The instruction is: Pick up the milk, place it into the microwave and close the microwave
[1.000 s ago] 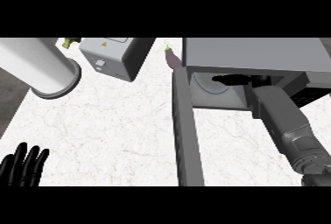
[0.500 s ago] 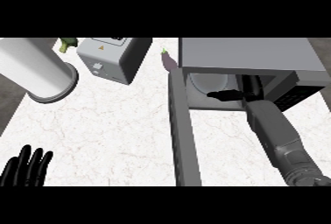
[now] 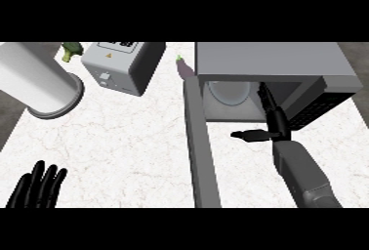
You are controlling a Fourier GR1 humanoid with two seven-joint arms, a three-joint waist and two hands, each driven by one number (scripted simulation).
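- Milk not to be made out for certain; inside the microwave (image 3: 267, 58) only a pale round shape (image 3: 229, 92) against the left part of the chamber, carton or plate impossible to tell
- Microwave at the upper right of the counter (image 3: 130, 146), seen from above, chamber facing down the view
- Door (image 3: 200, 146) swung wide open, seen edge-on as a long grey bar running from the microwave's left front corner toward the lower edge
- Right hand (image 3: 275, 128) at the chamber's mouth, right of the pale shape and apart from it; fingers (image 3: 265, 97) straight and reaching inside along the right wall, thumb (image 3: 249, 134) stuck out to the left, nothing held
- Grey forearm (image 3: 302, 171) rising from the lower right edge, right of the door
- Aubergine (image 3: 185, 67) just beside the microwave's left front corner
- Grey box (image 3: 122, 66) with a panel on top further left, tilted
- Green thing (image 3: 70, 51) to the left of it at the top edge
- White cylinder (image 3: 36, 80) standing at the upper left
- Left hand (image 3: 39, 188) resting at the lower left edge, fingers up and relaxed, well apart from everything
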